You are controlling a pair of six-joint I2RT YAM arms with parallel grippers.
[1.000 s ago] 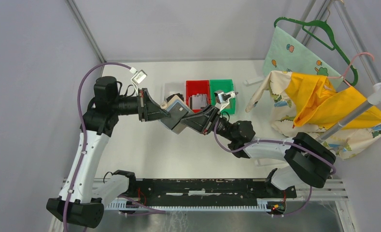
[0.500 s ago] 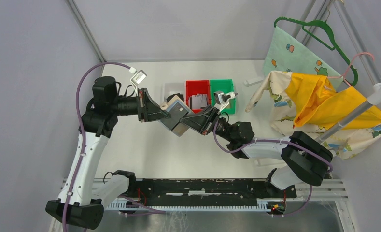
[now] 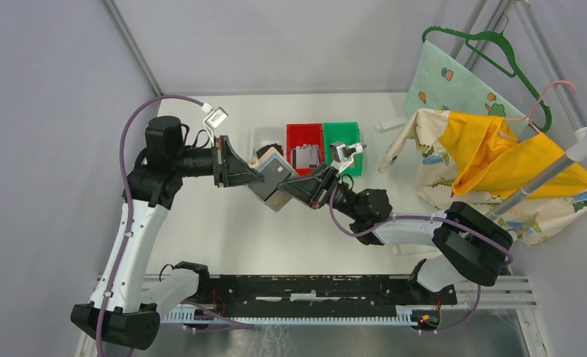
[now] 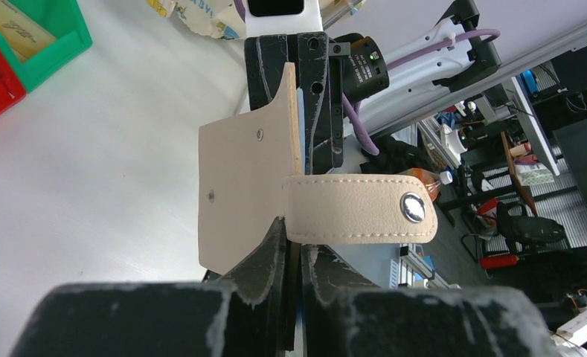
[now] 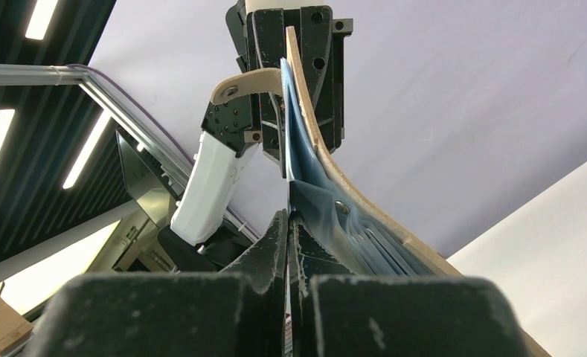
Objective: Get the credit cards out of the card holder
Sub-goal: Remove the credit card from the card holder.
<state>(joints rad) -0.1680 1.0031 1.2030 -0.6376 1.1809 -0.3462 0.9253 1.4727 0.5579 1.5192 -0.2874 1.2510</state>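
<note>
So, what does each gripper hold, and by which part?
Both hold the card holder: left gripper pinches its beige cover edge, right gripper its clear sleeves.

We find no text, number or brand that we can read. In the left wrist view, at about ten o'clock, a gold-tan card [image 4: 7, 22] in the green bin [image 4: 63, 41] carries dark marks, but they are too small and blurred to read.

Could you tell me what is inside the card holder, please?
Bluish clear sleeves fan out of the card holder; seen edge-on behind the beige cover, whether they hold cards cannot be told.
</note>
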